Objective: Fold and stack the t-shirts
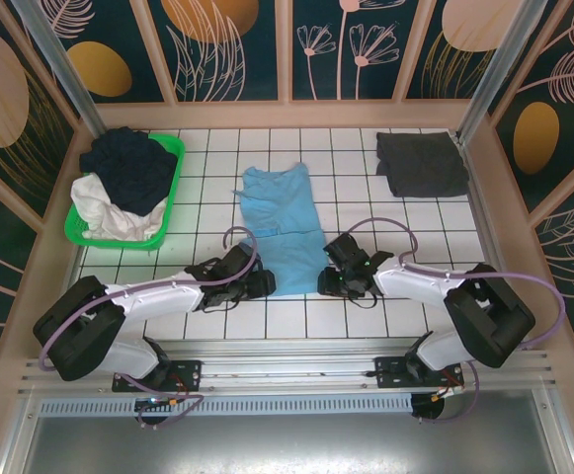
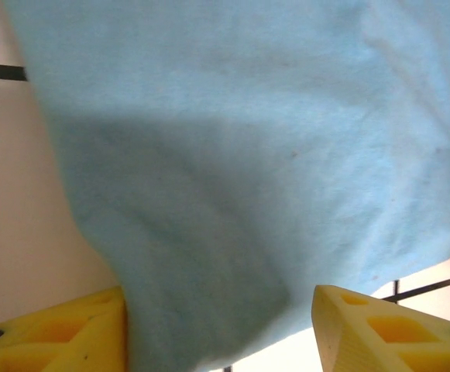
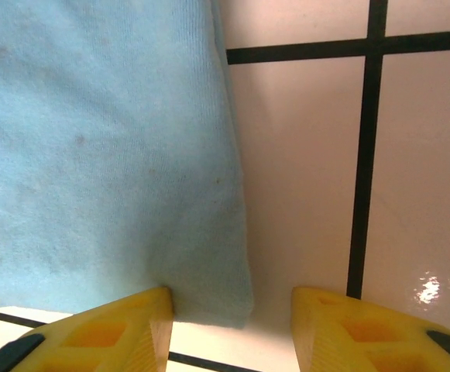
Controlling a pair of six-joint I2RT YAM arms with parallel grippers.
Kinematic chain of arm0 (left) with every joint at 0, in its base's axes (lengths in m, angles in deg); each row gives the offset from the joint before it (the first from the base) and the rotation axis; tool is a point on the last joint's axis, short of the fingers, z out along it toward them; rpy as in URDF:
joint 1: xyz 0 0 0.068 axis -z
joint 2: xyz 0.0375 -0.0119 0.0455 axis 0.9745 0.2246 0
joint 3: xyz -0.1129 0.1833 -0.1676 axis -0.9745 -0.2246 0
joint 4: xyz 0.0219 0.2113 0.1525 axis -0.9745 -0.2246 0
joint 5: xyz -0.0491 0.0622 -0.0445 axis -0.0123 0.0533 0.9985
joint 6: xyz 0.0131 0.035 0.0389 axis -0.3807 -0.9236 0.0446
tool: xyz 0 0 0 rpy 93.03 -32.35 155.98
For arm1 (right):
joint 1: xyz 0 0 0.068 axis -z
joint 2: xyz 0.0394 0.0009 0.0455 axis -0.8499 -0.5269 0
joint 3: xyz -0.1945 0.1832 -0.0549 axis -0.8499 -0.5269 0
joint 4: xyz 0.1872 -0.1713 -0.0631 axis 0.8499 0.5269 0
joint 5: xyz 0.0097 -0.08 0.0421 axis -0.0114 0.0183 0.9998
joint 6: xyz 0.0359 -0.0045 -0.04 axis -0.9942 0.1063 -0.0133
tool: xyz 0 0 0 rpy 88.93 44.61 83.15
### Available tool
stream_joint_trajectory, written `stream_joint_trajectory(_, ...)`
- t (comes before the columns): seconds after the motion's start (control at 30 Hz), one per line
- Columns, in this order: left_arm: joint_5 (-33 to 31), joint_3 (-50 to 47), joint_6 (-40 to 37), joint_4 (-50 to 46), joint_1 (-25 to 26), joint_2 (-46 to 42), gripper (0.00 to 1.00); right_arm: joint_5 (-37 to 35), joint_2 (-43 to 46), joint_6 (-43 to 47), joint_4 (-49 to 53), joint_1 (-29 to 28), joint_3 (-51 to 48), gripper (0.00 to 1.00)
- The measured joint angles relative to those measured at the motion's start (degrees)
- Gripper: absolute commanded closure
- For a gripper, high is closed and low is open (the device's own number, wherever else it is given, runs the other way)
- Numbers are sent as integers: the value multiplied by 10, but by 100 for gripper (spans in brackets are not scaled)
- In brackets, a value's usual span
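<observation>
- We can read no words, numbers, labels or brand marks anywhere in these views.
- The light blue t-shirt (image 1: 285, 232) shows us plain cloth, with no lettering we can make out.
- The wall panels (image 1: 227, 49) beyond the light blue t-shirt carry leaf and flower drawings, not writing.

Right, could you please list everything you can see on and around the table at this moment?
light blue t-shirt: one, light blue, table centre
dark grey t-shirt: one, dark grey, folded, far right corner
basket: one, green plastic, far left
navy garment: one, dark navy, heaped in the basket
white garment: one, white, in the basket's near end
table: one, white tiles with black grid lines
left gripper: one, yellow fingers, open around the blue shirt's near left edge
right gripper: one, yellow fingers, open at its near right corner
</observation>
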Motion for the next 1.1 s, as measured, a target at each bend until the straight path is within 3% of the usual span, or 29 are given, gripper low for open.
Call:
stream_joint_trajectory(0.17,5,-4,10,13,2,12,50,-3,-15,0,21,-1,17,57)
stream_joint_trajectory(0.4,3,-10,12,2,2,12,44,-16,-25,7,40,-8,33,58)
stream_joint_trajectory(0.63,-2,-10,13,-1,10,12,48,-24,-32,13,50,-15,43,57)
stream_joint_trajectory(0.77,-1,-13,17,-2,12,10,61,-24,-33,15,50,-16,43,58)
stream_joint_trajectory(0.93,5,-18,22,-4,13,9,86,-23,-35,23,44,-16,43,75)
stream_joint_trajectory(1.1,8,-18,17,-6,13,-4,96,-6,-43,23,-12,-20,46,92)
